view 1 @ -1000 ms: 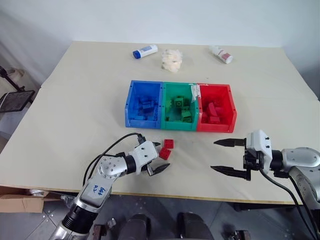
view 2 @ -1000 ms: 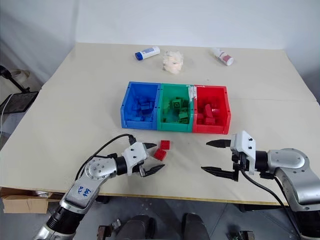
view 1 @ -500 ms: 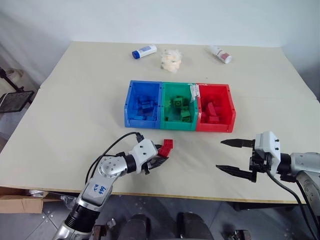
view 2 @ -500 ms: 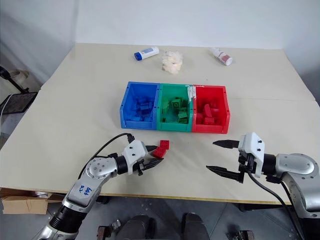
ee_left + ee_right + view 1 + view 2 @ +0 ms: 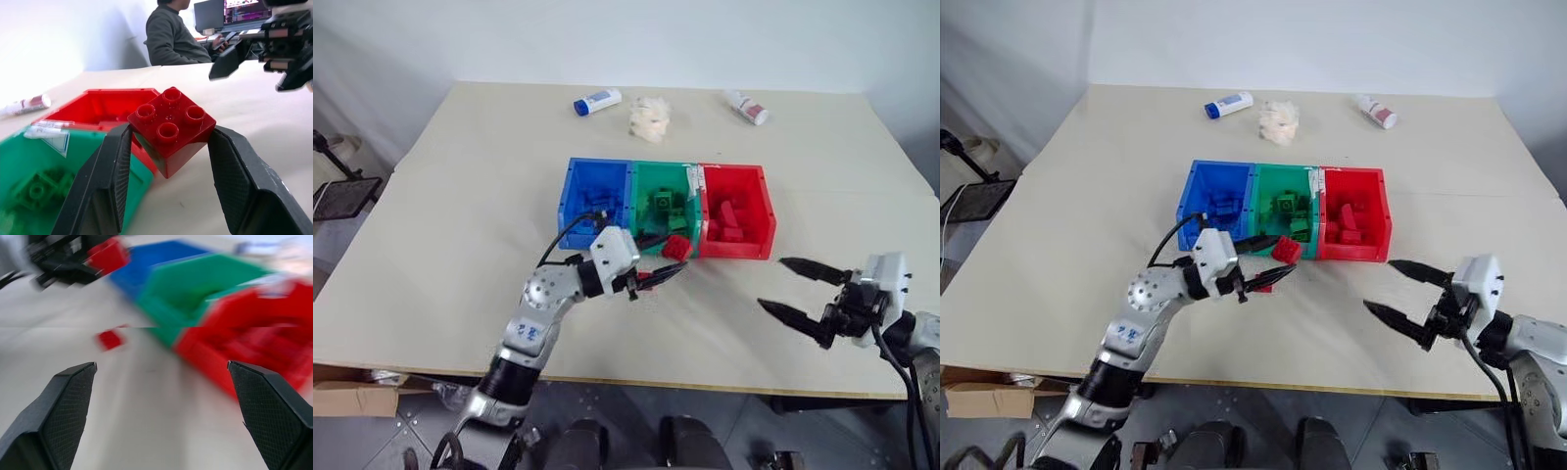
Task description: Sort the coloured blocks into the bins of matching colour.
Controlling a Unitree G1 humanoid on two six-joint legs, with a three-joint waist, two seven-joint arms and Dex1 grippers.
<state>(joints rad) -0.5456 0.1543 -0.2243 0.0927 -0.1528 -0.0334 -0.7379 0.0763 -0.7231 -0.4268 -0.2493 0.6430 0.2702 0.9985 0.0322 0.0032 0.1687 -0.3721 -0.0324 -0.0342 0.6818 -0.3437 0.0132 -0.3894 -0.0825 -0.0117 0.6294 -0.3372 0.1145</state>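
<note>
A red block [image 5: 676,246], the one now being sorted, is clamped between the two fingers of the left gripper [image 5: 664,263], which holds it lifted off the table [image 5: 460,196] just in front of the near wall of the green bin [image 5: 664,211], close to where that bin joins the red bin [image 5: 736,223]; I judge it is held up so it can clear the rim and be carried on to the red compartment. In the eye views there are three bins in a joined row at the table's middle, the blue bin [image 5: 595,206] on the left, each already holding several blocks of its own colour, too piled to count. One more red block [image 5: 1266,286] lies on the table under the left gripper, just in front of the bins, still to be picked. The right gripper [image 5: 796,292] hangs empty with its fingers spread wide, near the table's front right corner and well apart from the bins, seemingly kept out of the way. Two white bottles [image 5: 597,100] and one fluffy wad [image 5: 648,117] lie along the far edge. In the left wrist view the held block shows four studs on top, squeezed from both sides, with the red bin just beyond; one seated person [image 5: 171,34] is behind the table. In the right wrist view the open fingers frame the bins and the one loose red block.
</note>
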